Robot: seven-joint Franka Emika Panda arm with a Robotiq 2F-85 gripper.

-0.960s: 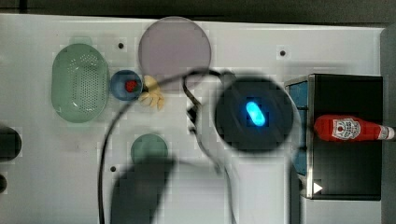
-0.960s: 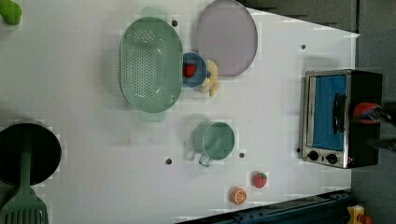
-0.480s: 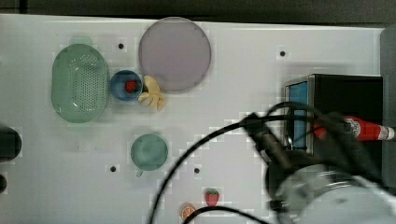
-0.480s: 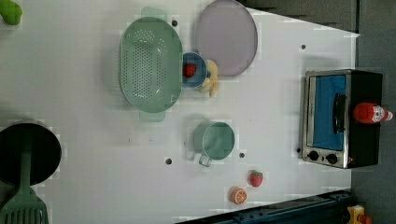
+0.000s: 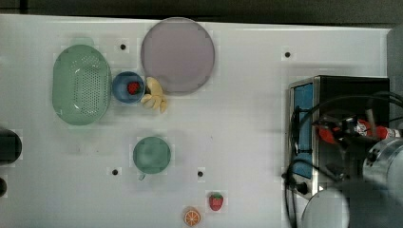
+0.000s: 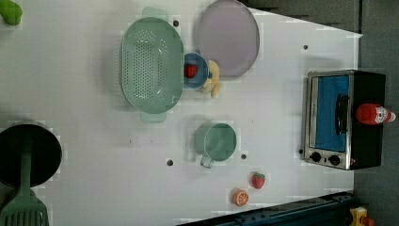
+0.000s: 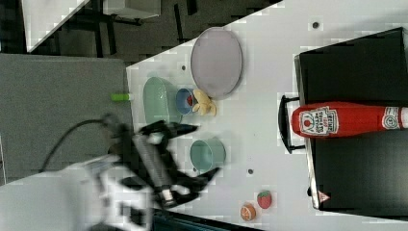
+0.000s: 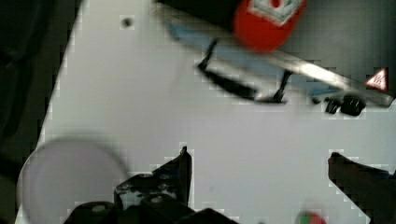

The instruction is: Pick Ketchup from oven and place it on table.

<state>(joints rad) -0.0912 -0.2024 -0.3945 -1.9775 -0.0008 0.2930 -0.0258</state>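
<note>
Top view: a white tabletop (image 5: 247,118) carries a green colander (image 5: 81,84), a lilac plate (image 5: 178,54), a blue bowl (image 5: 127,87) and a green mug (image 5: 151,154). At the top view's right stands a black toaster oven (image 5: 349,102). The ketchup bottle (image 5: 332,133) lies on the oven's roof, partly hidden by the robot arm (image 5: 380,166) and its cables.

Left view: the oven (image 6: 346,120) shows its blue glass door shut, and the ketchup bottle (image 6: 374,114) rests on top of it, not inside.

Right view: the bottle (image 7: 346,120) lies on its side on the oven roof (image 7: 356,62), label up. The gripper (image 7: 192,151) hangs blurred high up near the oven, its fingers spread wide and empty.

Wrist view: the two fingers (image 8: 180,172) stand far apart over the tabletop, with the bottle's red base (image 8: 266,21) ahead, above what seems to be the oven's door handle (image 8: 243,86).

The approach looks under way. The next move calls for bringing the spread gripper over the oven and straddling the bottle's body across its width.
</note>
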